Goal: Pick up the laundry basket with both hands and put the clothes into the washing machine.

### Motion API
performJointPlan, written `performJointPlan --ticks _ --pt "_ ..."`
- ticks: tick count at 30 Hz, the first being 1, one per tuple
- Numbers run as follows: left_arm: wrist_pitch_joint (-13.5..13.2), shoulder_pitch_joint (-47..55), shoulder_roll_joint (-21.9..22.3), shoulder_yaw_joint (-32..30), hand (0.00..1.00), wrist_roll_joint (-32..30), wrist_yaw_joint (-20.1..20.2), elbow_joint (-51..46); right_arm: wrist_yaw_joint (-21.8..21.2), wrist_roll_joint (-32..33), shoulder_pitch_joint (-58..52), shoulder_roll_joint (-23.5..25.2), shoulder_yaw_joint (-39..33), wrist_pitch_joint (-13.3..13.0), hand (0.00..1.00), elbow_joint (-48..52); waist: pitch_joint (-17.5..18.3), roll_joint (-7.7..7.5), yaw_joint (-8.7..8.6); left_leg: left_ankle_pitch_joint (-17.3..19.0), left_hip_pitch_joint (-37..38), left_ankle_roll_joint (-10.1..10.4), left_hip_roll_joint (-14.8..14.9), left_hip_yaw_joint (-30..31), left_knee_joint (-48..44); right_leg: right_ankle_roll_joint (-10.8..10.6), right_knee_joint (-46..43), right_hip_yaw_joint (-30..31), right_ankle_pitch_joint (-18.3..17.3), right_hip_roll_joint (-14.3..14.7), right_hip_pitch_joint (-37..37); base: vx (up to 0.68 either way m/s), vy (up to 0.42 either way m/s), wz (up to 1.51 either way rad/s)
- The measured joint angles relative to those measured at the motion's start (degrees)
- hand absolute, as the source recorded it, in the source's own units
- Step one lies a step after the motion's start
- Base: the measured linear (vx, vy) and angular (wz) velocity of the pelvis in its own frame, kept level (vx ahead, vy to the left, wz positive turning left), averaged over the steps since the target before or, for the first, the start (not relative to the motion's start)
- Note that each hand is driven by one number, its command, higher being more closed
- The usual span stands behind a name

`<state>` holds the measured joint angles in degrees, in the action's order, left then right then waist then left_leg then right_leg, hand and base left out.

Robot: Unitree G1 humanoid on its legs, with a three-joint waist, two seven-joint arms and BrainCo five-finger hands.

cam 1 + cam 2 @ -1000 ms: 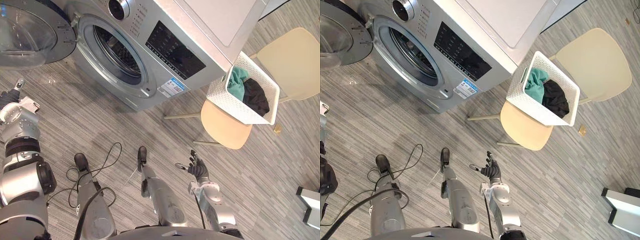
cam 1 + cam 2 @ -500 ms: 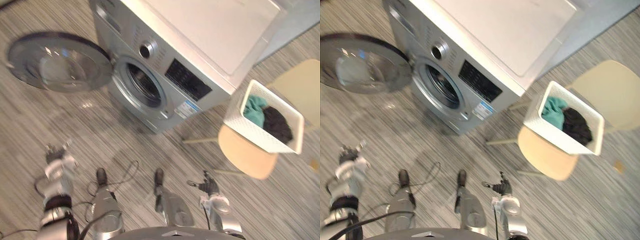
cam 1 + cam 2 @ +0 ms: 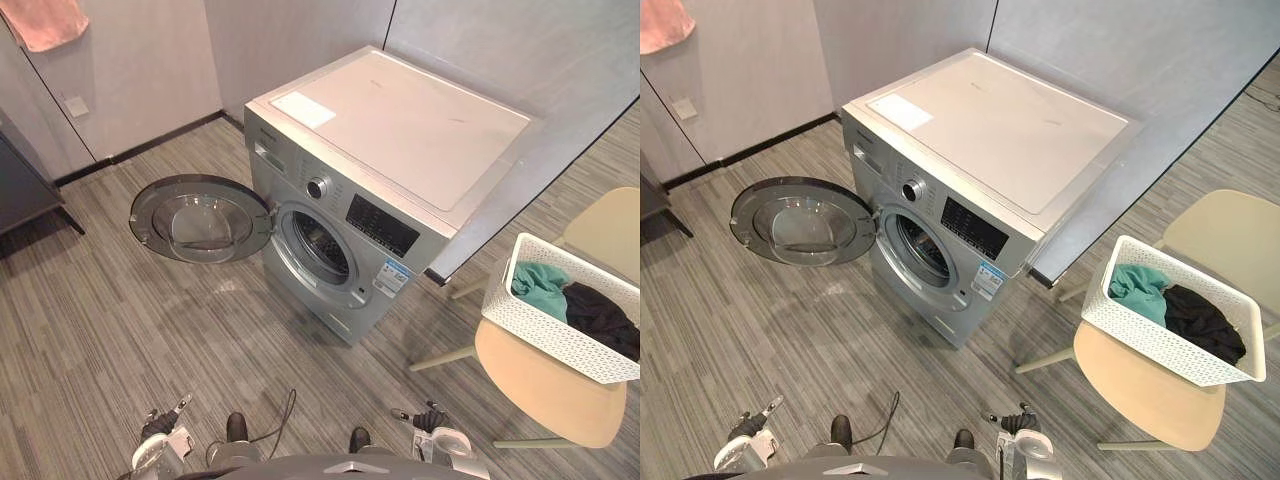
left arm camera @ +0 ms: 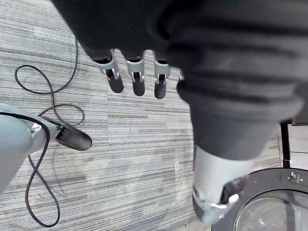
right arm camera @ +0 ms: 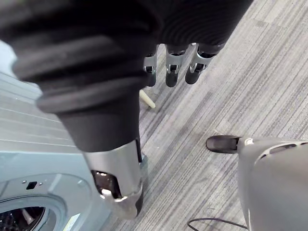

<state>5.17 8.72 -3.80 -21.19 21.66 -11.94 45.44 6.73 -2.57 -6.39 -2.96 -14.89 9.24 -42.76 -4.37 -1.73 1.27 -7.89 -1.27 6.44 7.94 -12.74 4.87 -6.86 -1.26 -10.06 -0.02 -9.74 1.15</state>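
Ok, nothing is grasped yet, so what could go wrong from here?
1. The white perforated laundry basket sits on the beige chair seat, off to the robot's right and far from the open left hand and right hand; an uneven two-handed lift might tip out the teal and black clothes.
2. The round glass washing machine door is swung wide open; the basket could knock it on the way in.

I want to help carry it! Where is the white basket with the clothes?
The white laundry basket sits on the cream chair at the robot's right, just right of the washing machine, with teal and black clothes inside.
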Motion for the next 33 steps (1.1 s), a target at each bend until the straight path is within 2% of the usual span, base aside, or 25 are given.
performJointPlan --ticks 4,9,23,26,33 --pt "0.1 0.5 0.5 0.0 0.00 0.0 0.3 1.7 0.0 1.5 0.9 0.2 -1.3 0.1 0.00 -3.7 0.8 0.79 -0.57 0.3 0.8 0.0 -0.2 -0.1 0.0 -0.2 0.7 0.1 -0.2 -0.2 -1.2 0.00 0.000 0.00" --pt "0.3 0.4 0.5 -0.1 0.00 0.0 0.7 3.0 0.1 4.5 1.7 0.2 -2.9 0.0 0.00 -5.9 1.2 0.82 -0.88 0.7 1.3 0.0 -0.2 -0.1 0.0 0.0 1.1 0.1 0.0 -0.2 -1.8 0.02 -0.002 0.00" --pt "0.5 -0.7 0.5 0.0 0.00 -0.6 1.1 4.8 0.2 4.5 3.9 0.2 -4.3 0.0 0.00 -8.0 1.7 1.38 -1.27 1.1 3.0 0.2 -0.5 -0.2 0.0 -0.5 2.2 0.0 0.2 -0.1 -4.3 0.02 -0.005 -0.01" --pt "1.1 -0.6 0.5 -0.4 0.00 -0.9 1.2 9.9 0.4 4.5 3.7 0.1 -7.5 -0.1 0.00 -11.1 1.9 1.71 -1.32 1.6 4.5 0.1 -0.5 -0.4 0.1 -0.4 2.1 0.2 -0.2 -0.2 -5.3 -0.05 0.001 -0.02" --pt "3.8 2.8 2.2 -5.1 0.00 -8.5 2.6 16.9 1.4 4.4 2.4 -0.3 -16.4 0.3 0.00 -16.8 2.2 2.31 -1.62 3.0 6.7 0.2 -0.4 -4.3 0.1 -0.2 1.7 3.9 -0.5 -0.2 -4.7 -0.04 0.013 -0.24"
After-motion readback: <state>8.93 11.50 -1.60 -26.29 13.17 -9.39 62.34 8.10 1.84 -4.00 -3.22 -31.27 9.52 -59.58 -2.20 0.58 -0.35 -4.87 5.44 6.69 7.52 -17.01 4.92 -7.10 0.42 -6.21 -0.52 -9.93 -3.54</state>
